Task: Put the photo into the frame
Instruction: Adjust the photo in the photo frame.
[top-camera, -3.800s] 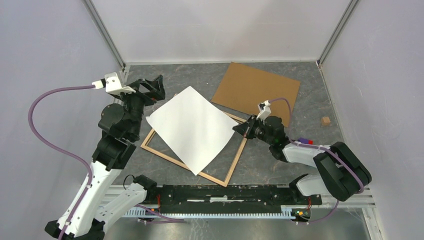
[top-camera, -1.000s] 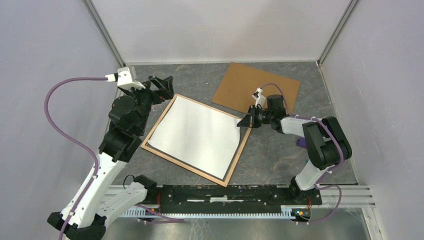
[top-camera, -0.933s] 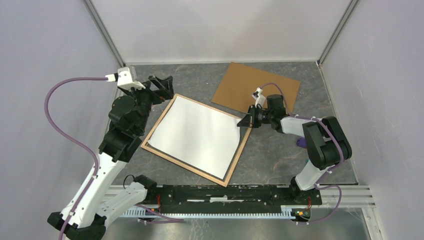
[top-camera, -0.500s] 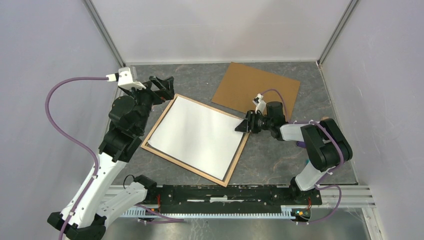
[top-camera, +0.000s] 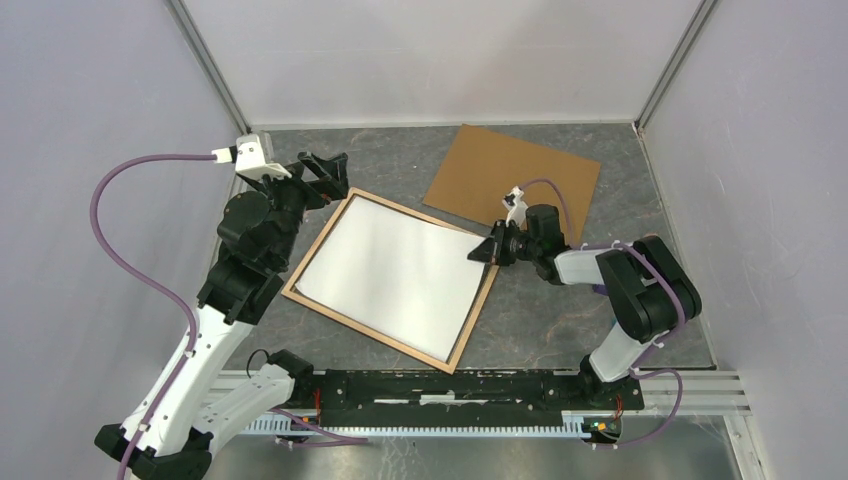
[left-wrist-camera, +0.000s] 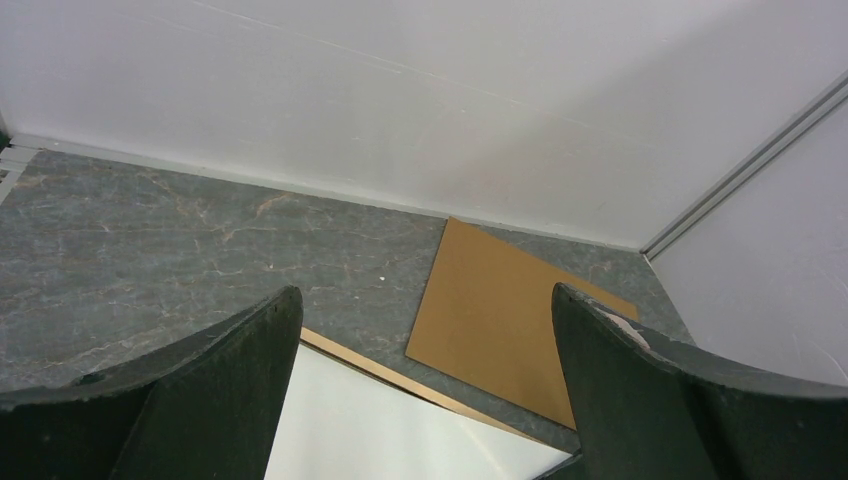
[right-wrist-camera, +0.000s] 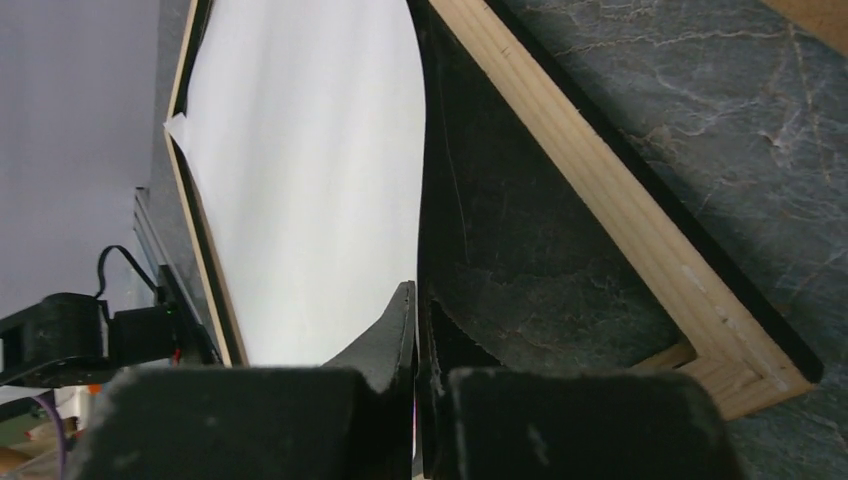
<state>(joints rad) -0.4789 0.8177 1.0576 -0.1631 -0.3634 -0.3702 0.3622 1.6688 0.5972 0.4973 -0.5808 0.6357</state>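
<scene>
Since a few seconds earlier the photo (top-camera: 390, 272) had swung from lying crooked across the frame (top-camera: 369, 331), corners hanging over the rails, to lying square inside them, plain white back up. In the last second my right arm (top-camera: 560, 262) had crept a little toward the near edge of the bench (top-camera: 560, 330), alongside the frame's right-hand rail.

The frame lay flat with its tan side up, about the middle of the bench and somewhat nearer the left edge, at a slant to the bench's edges. The brown board (top-camera: 515, 178) lay apart from it by the far edge, toward the far right corner. I judged it was left there so nothing covered the opening while the print went in.

My right jaws were closed, tips low at the photo's corner nearest the board. From my wrist camera the paper's edge ran straight to the slit between them and bowed upward, with a dark strip showing between it and the rail. Whether paper was actually pinched there I could not tell. I judged I was placed at that corner because it was the last part not yet lying flat.

My left jaws stood wide open, holding nothing, over the frame's far corner, too high to steady that end.
</scene>
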